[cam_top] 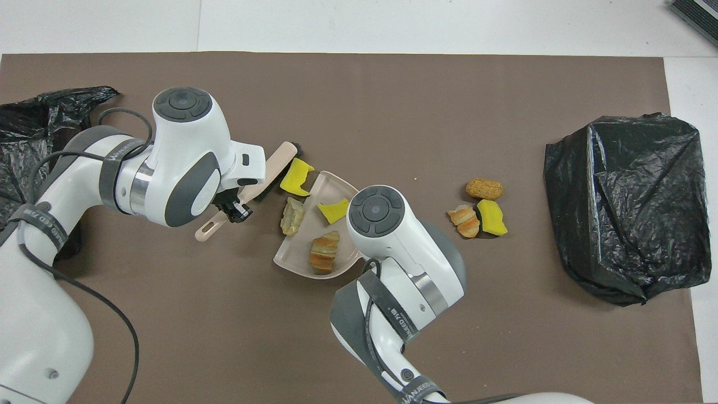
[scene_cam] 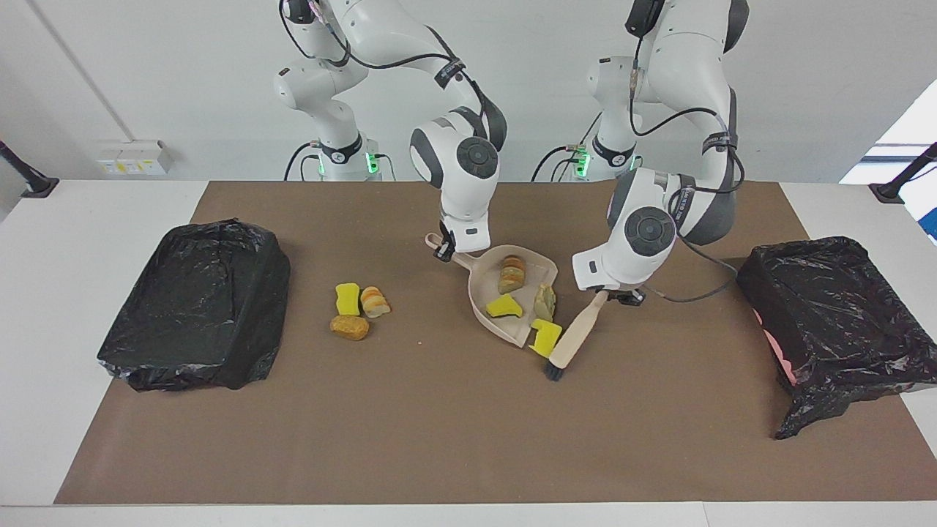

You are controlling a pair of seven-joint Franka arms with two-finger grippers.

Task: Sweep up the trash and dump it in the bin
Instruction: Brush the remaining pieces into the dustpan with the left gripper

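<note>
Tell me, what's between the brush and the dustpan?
A yellow sponge bit lies between the brush and the dustpan, right at the pan's open lip. Both views show it, the facing view most clearly.

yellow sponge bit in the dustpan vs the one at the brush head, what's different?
The yellow bit in the dustpan lies inside the dustpan; the bit at the brush sits on the mat at the pan's open edge. The inner bit is clear of the brush; the outer one touches it. Both are small yellow sponge pieces.

facing: high, toward robots | overhead: steep, perhaps closer | shared: brown mat (scene_cam: 454,432) middle
</note>
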